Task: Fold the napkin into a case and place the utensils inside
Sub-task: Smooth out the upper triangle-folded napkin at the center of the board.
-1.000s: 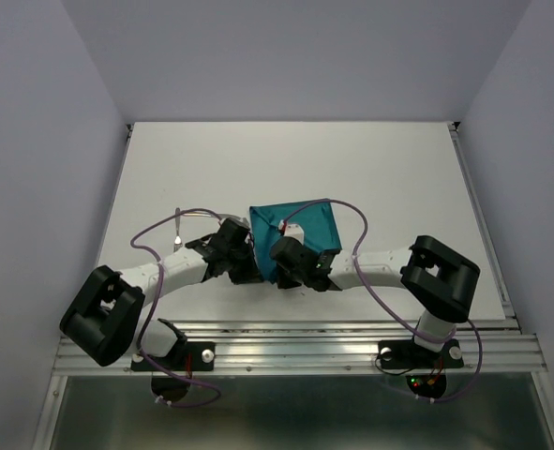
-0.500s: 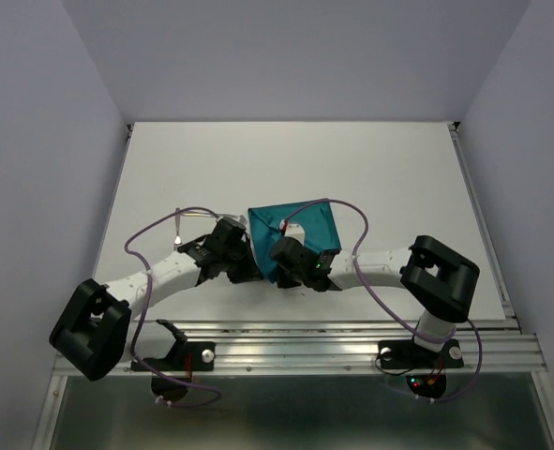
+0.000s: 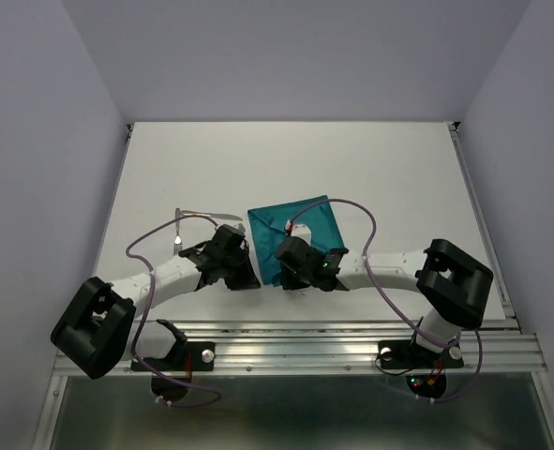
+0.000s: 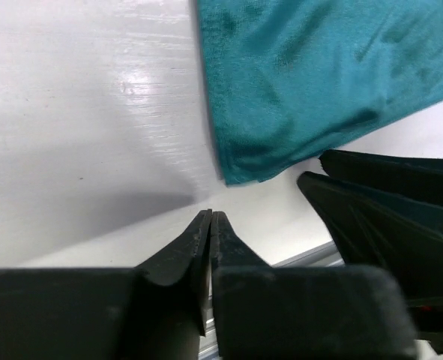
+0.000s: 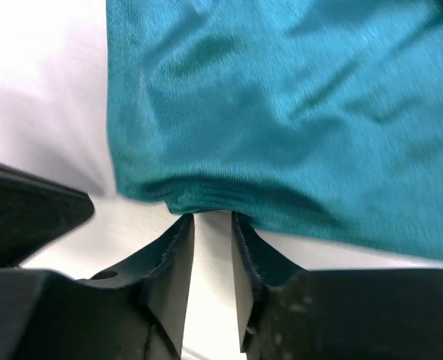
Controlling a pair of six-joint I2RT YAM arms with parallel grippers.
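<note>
The teal napkin lies folded flat on the white table, its near folded edge facing both grippers. My left gripper sits just off the napkin's near left corner; its jaws are pressed together with nothing in them. My right gripper is at the near edge of the napkin. It stands open, fingertips touching the fold, with only bare table in the gap. Slim silver utensils lie left of the napkin, behind the left arm.
The right gripper's black body shows in the left wrist view, close beside the left one. The metal rail at the table's near edge runs on the near side of both grippers. A purple cable arcs over the napkin.
Both grippers have barely moved. The right jaws have parted and let go of the napkin's edge. The napkin now lies flatter.
</note>
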